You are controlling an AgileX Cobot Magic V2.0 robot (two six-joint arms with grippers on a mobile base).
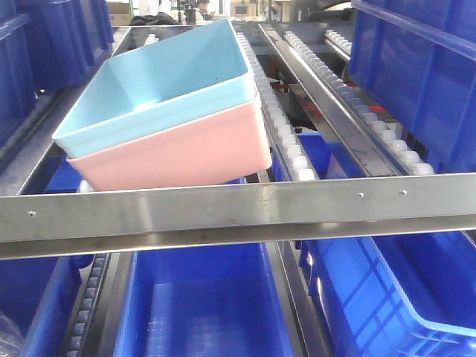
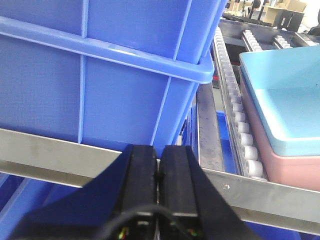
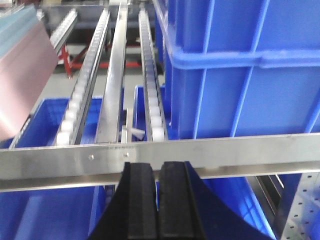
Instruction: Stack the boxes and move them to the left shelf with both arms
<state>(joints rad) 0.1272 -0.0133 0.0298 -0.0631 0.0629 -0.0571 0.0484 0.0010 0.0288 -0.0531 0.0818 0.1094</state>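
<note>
Two boxes (image 1: 171, 111) stacked; two tools (image 2: 159, 170) visible.

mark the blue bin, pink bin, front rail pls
blue bin (image 1: 160, 78): front view, inner floor.
pink bin (image 1: 178, 152): front view, near side wall.
front rail (image 1: 238, 208): front view, middle of the steel face.

Light sky-blue bin (image 1: 160, 78) over salmon-pink bin (image 1: 186, 152). Bare silver-grey front rail (image 1: 238, 212) on the left shelf, with rows of small white rollers (image 1: 286, 137). Deep blue crates (image 1: 416, 74), ribbed and gridded on the sides. Black left gripper (image 2: 159, 175); black right gripper (image 3: 159, 200).
</note>
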